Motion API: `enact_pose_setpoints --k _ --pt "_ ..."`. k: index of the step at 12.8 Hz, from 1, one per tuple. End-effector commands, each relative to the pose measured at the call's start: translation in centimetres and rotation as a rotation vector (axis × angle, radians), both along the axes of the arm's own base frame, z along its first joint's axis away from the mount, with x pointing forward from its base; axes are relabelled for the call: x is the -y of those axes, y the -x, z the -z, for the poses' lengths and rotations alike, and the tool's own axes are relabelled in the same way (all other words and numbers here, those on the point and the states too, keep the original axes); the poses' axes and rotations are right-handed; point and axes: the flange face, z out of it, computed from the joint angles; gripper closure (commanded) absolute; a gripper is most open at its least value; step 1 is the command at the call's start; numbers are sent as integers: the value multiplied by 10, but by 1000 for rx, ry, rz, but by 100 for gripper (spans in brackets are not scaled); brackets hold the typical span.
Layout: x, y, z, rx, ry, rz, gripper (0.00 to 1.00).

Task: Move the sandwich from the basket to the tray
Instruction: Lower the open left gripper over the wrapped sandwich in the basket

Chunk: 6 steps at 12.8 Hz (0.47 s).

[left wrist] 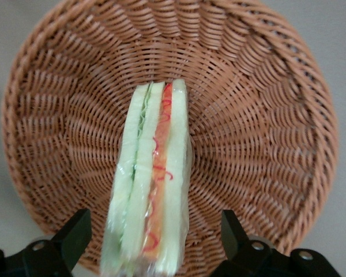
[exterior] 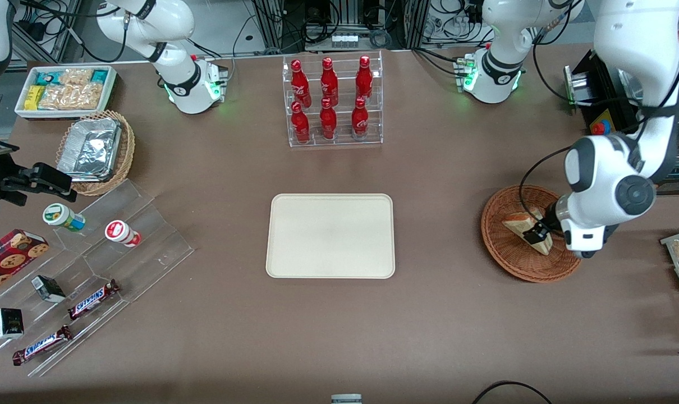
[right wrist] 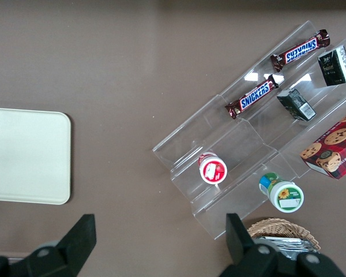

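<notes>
The sandwich [exterior: 527, 226] lies in the basket [exterior: 505, 252], a pale wedge standing on edge. In the left wrist view the sandwich [left wrist: 153, 184] shows its cut face: white bread, a green layer, and a red-orange layer under clear wrap, with its near end cut off by the frame edge. The basket [left wrist: 265, 115] fills that view, its rim partly cropped, so little of the desk around it is seen.

The end effector [exterior: 541, 231] is still above the sandwich, over the basket. Its two dark fingers [left wrist: 75, 234] stand wide apart, one on each side of the wedge with clear gaps, touching nothing. In the front view the white wrist and forearm cover the part of the basket toward the working arm's end, and the fingertips are hard to make out there.

The tray [exterior: 331, 235] lies bare at the middle of the desk [exterior: 440, 325], well apart from the basket. Only a part of the tray [right wrist: 26, 156] shows in the right wrist view.

Farther from the front camera than the tray stands a clear rack of red bottles [exterior: 331, 101]. Toward the parked arm's end are a tan wicker basket with a foil container [exterior: 92, 148], a white bin of snack packets [exterior: 64, 90], and a clear stepped stand [exterior: 115, 235] with Snickers bars [exterior: 92, 298], small tubs and a cookie box [exterior: 8, 258] cut off at the frame edge.
</notes>
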Motion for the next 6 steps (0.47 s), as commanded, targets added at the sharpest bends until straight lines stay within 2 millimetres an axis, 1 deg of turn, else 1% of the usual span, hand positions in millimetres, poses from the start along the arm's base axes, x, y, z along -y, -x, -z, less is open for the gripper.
enact_pose_setpoints --k 1,2,3,6 --pt "3 -3 14 11 -6 -67 1" --pt "5 0 22 11 -6 -66 1" --pt "5 3 27 8 -6 -66 5" --pt "1 6 28 2 -12 -65 7"
